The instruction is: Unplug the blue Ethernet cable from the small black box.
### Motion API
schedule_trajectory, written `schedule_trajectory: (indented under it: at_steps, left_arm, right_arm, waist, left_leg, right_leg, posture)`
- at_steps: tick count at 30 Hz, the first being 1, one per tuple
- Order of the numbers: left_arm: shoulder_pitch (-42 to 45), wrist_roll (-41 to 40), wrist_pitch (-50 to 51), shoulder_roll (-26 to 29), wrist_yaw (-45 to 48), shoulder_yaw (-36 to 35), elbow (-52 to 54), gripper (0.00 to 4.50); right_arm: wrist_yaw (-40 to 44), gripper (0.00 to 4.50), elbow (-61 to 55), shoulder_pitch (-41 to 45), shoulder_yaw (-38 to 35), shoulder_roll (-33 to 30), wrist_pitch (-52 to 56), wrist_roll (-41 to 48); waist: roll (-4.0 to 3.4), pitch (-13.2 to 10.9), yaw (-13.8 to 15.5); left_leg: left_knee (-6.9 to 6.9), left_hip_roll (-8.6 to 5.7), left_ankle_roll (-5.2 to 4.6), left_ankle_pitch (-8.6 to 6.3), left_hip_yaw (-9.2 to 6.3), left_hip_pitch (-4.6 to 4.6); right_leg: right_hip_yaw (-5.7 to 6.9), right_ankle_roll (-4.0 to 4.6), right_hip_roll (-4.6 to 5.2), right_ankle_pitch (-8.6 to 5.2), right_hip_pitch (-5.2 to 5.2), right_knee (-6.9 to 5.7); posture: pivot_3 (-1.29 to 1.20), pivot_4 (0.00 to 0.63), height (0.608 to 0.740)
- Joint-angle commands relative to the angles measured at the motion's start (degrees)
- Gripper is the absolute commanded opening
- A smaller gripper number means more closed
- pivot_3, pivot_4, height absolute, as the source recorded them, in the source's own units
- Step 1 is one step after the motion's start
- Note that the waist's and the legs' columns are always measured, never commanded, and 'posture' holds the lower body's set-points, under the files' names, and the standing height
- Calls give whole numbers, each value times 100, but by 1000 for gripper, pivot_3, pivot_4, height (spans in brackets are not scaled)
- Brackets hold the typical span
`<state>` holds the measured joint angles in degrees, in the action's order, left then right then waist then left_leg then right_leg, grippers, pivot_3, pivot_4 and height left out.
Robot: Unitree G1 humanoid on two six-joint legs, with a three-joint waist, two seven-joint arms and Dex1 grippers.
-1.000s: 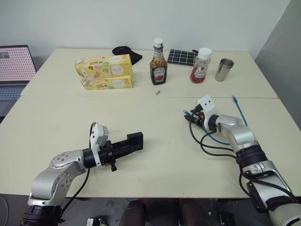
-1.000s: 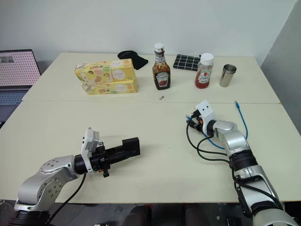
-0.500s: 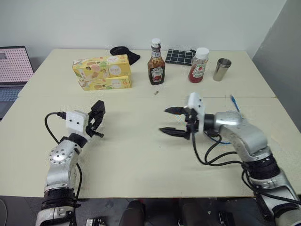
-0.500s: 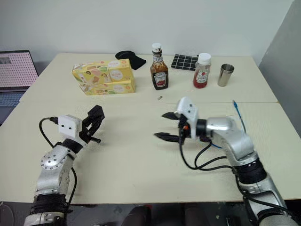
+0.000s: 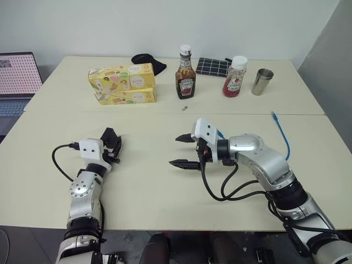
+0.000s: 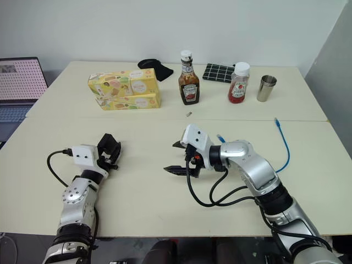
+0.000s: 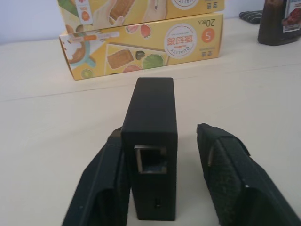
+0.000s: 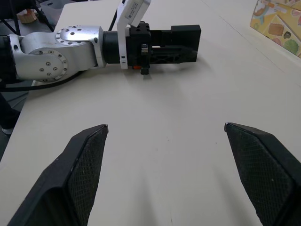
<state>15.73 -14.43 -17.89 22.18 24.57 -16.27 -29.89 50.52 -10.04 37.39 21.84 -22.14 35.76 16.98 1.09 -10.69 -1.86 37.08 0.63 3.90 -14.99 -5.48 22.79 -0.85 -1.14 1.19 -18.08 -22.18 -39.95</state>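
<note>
While the small black box (image 7: pixel 150 149) stands on edge between the left gripper (image 7: pixel 164 188) fingers, its port faces the wrist camera and is empty, with no plug in it. One finger is against the box side and the other stands off with a gap, so jaws are parted and not clamping; box looks released or nearly so, resting on the table (image 5: pixel 165 198). From the head views the left gripper sits low at the near-left of the table, box barely readable there.

Right gripper (image 5: pixel 184 151) is near the table centre, pointing toward the left arm, fingers spread wide, nothing between them.

Blue Ethernet cable (image 5: pixel 282 135) lies loose on the right side of the table, behind the right arm, curving from a clear plug end near the seam down past the forearm; another blue bit shows just by the right wrist. Well apart from the box.

Judgement: unplug looks done, cable and box are separate. What is left is at most letting go of the box fully and pulling the arms clear.

Surface: pale cream table, two tops joined by a seam. Further back there is a small grey bit (image 5: pixel 186 109) near the seam, then stacked yellow snack boxes (image 5: pixel 122 83), a ketchup bottle (image 5: pixel 185 80), a red sauce jar (image 5: pixel 235 76) and a steel cup (image 5: pixel 262 81). At the far edge are a black cloth lump (image 5: pixel 148 61) and a black grid pad (image 5: pixel 213 67). Laptop (image 5: pixel 16 82) at far left, white wall behind, grey panel on the right.
</note>
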Motion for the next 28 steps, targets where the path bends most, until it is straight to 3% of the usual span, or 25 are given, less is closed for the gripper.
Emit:
schedule_trajectory:
  at_steps: [1, 5, 11, 15, 21, 28]
  left_arm:
    - [-289, -91, 63, -79, -34, -66, 342, 3341]
    - [-942, -75, 550, -36, -267, -93, 1214, 4098]
    - [-2178, -256, 2109, 383, -268, -98, 3392, 4098]
    - [-2631, -514, 2904, 940, 86, -228, 4448, 4098]
    - [-2761, -1024, 3630, 1873, 1005, -601, 4925, 4098]
    - [-2721, -1387, 4076, 2569, 1754, -1084, 4804, 4098]
  right_arm:
    - [58, 4193, -223, -10, 0, 11, -50, 4]
    - [2, 4193, -288, -89, 1, 9, 20, -10]
    - [-288, 4193, -474, -443, -359, -149, 190, 21]
    - [-303, 4193, -471, -645, -840, -533, 310, 140]
    - [142, 4193, -219, -765, -1638, -1529, 323, 320]
    - [244, 4193, 78, -728, -2028, -1982, 340, 367]
  waist:
    - [0, 0, -4]
    - [0, 0, -13]
    - [-1, 1, -39]
    - [-1, 1, 11]
    - [-2, 0, 31]
    - [-4, -1, -23]
  left_leg:
    - [-1, 0, 0, 0, 0, -1]
    - [-1, 3, -1, 0, -1, -4]
    - [-6, 13, -1, -1, -14, -7]
    - [-4, 8, -1, -1, -12, -6]
    - [-5, -1, -1, 0, -7, -8]
    - [-12, 4, -2, -1, 18, -20]
  right_leg:
    - [-1, 0, 0, 0, 0, 0]
    - [-6, 0, 0, 0, 0, -1]
    - [-14, 0, 3, 0, 0, 0]
    - [-10, 0, 2, 0, 3, -4]
    - [-2, 0, -8, -1, 15, -2]
    - [-13, 3, -10, -2, 11, 0]
  posture:
    - [0, 150, 740]
    - [0, 150, 740]
    - [0, 150, 740]
    - [0, 150, 740]
    - [0, 150, 740]
    - [0, 150, 740]
